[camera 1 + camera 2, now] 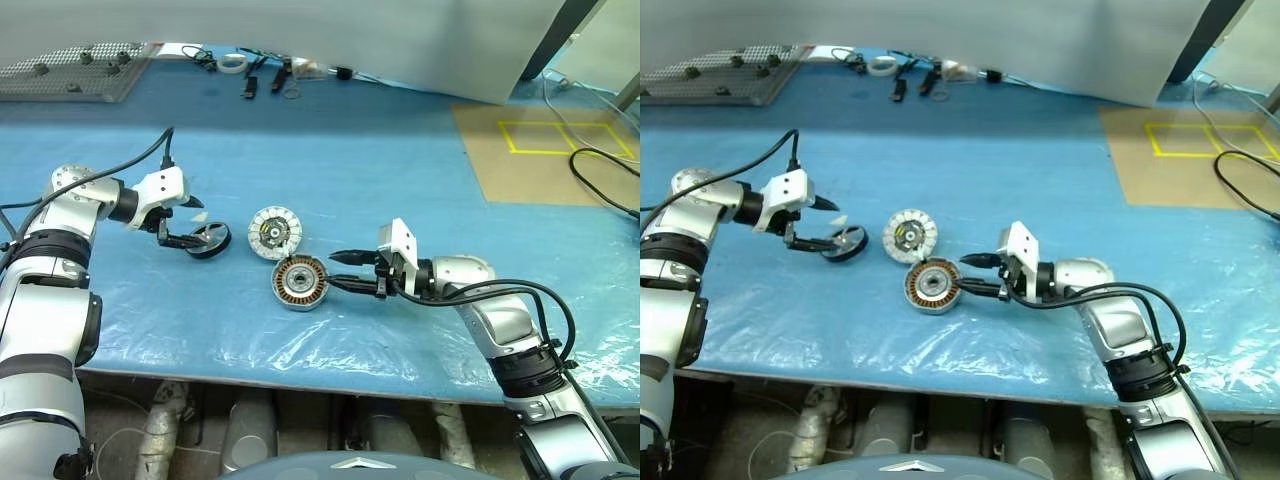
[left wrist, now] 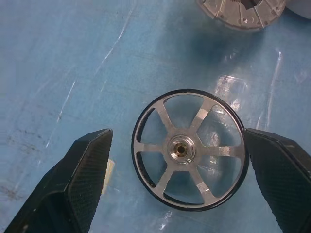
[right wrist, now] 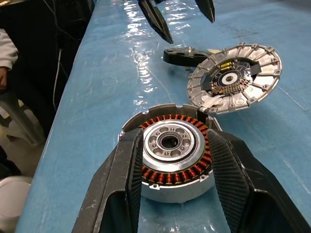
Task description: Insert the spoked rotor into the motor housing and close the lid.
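Now your left gripper [image 2: 177, 179] gapes wide around the spoked rotor [image 2: 189, 149], your right gripper [image 3: 172, 182] is beside the motor housing [image 3: 173, 155], lid [image 3: 234, 79] edge half hidden.

Perforated grey tray [image 1: 70, 72], tape roll [image 1: 232, 63], yellow-taped brown board [image 1: 545, 150].

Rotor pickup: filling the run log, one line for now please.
left gripper open astride spoked rotor | right gripper beside motor housing | lid leaning on housing

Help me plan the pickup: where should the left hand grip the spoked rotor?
Across its thin rim, from above. The spoked rotor lies flat on the blue sheet, and the open left hand already straddles it, one finger on each side.
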